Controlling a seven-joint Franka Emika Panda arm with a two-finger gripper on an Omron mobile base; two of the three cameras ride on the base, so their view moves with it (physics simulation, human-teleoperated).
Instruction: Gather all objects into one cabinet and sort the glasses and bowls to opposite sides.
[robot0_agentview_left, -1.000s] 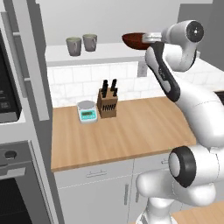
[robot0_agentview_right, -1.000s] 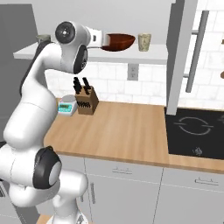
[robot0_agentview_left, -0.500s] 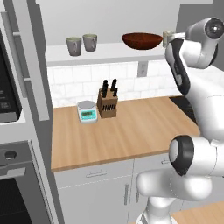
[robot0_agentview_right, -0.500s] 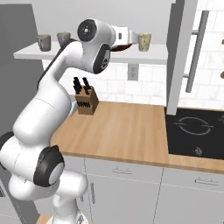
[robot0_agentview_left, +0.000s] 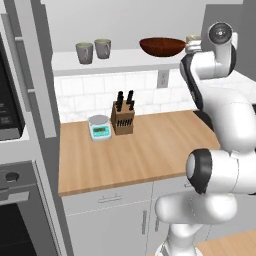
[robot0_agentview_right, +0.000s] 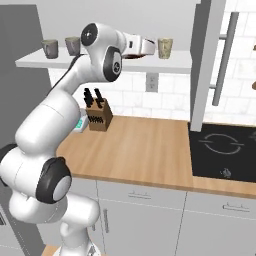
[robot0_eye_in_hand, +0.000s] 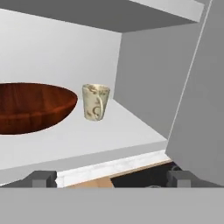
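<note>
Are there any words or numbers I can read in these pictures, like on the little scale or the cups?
None can be read.
The kitchen scale: its small screen glows green, but any digits are too small and blurred.
The cream mug: just a faint brownish pattern, no letters.
The two grey mugs, the bowl and the knife block: plain, nothing written.
The hob: pale curved marks, a symbol, no text.

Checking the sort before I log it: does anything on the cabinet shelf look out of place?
Nothing tipped or spilled. But the cream mug stands upright right of the bowl, far from the two grey mugs at the shelf's left end, so the mugs are split.
</note>
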